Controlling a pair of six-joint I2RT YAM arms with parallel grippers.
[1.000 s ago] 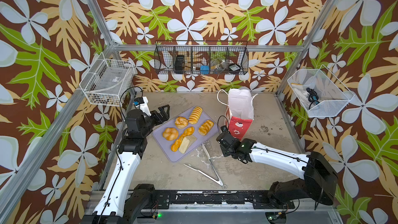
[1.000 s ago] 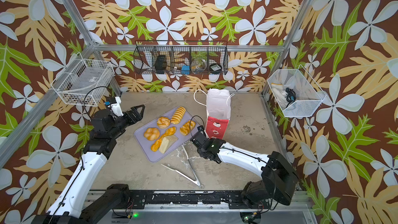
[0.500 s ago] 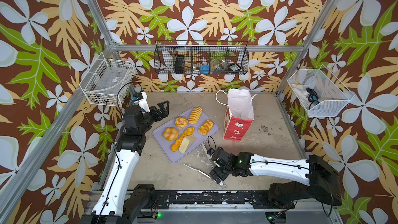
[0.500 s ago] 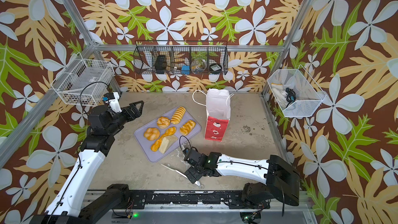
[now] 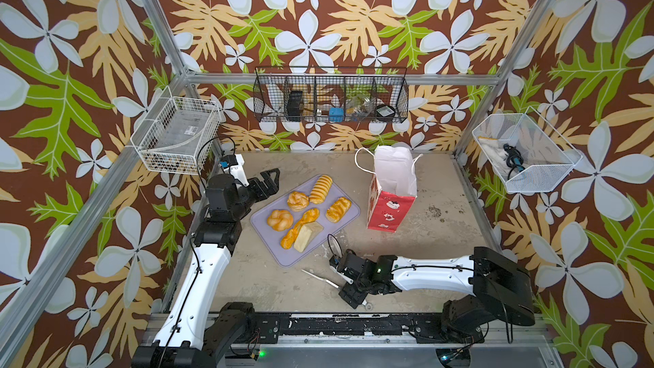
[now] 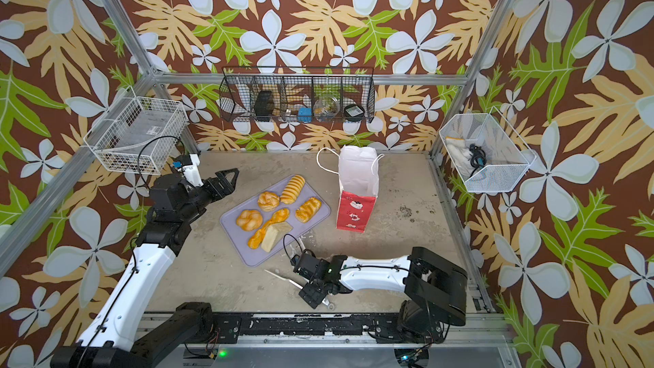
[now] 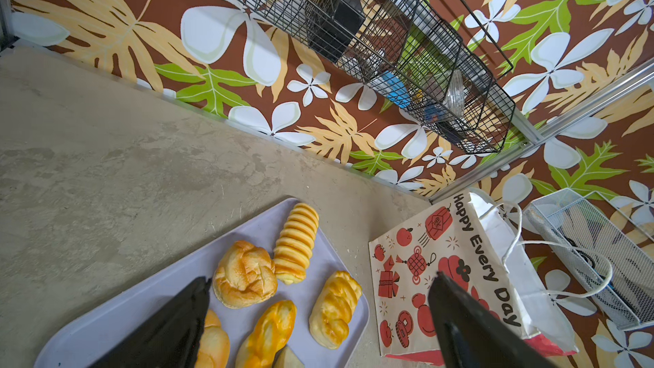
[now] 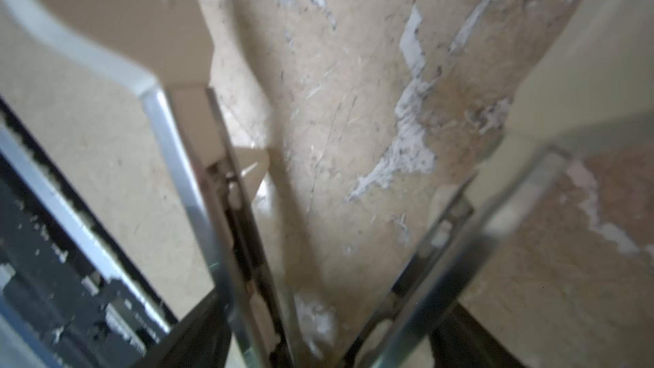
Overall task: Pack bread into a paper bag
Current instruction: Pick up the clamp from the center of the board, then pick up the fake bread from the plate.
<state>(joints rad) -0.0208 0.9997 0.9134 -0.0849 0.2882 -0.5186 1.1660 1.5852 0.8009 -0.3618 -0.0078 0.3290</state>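
Tongs (image 5: 320,275) lie on the near side with my right gripper (image 5: 349,292) straddling both their arms, clamped or not I can't tell, so I'd squeeze evenly by the hinge and lift level toward the bread (image 5: 309,214), all on the tray (image 5: 287,255) left of the upright bag (image 5: 389,203); left gripper (image 5: 269,180) gapes empty.

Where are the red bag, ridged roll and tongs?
red bag (image 5: 389,211), in a top view, red front face
ridged roll (image 5: 321,189), in a top view, its middle ridges
tongs (image 5: 316,277), in a top view, free metal arm

A lab robot test cell. Aluminium framing (image 5: 226,78) carries flower-print backdrop panels (image 5: 318,12), with wire baskets (image 5: 318,100) hung inside.
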